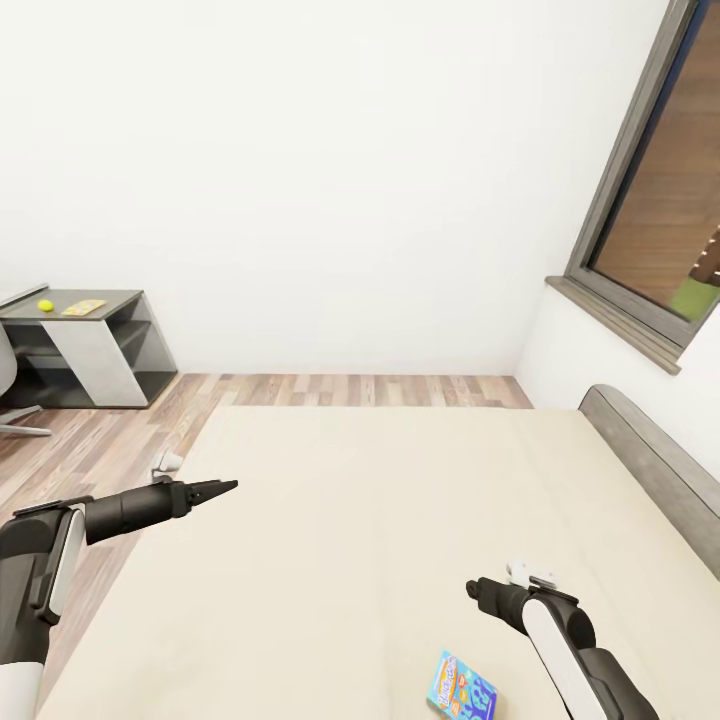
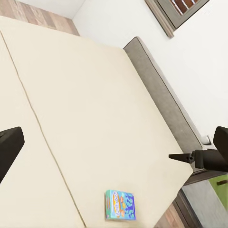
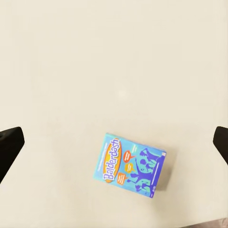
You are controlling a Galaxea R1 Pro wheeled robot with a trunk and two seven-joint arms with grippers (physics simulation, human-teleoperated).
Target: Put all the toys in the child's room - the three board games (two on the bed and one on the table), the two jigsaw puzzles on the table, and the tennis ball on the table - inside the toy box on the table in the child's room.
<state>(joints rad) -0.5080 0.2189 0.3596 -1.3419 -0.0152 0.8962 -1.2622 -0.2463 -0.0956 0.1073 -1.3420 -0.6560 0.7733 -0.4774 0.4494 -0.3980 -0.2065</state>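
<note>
The blue board game [image 3: 131,164] lies flat at the near edge of the bed [image 1: 380,500], just left of the right hand [image 1: 478,590]. That hand hangs over it, spread wide and empty. It looks like light, stiff cardboard, so I'd pinch across the short sides. The left hand [image 1: 222,487] is wide open, holding nothing. Nothing's in the way. Far left, the table [image 1: 110,297] holds a tennis ball [image 1: 45,305].

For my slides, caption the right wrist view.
Small blue printed Balderdash game box lying flat on the plain cream bed cover.
</note>
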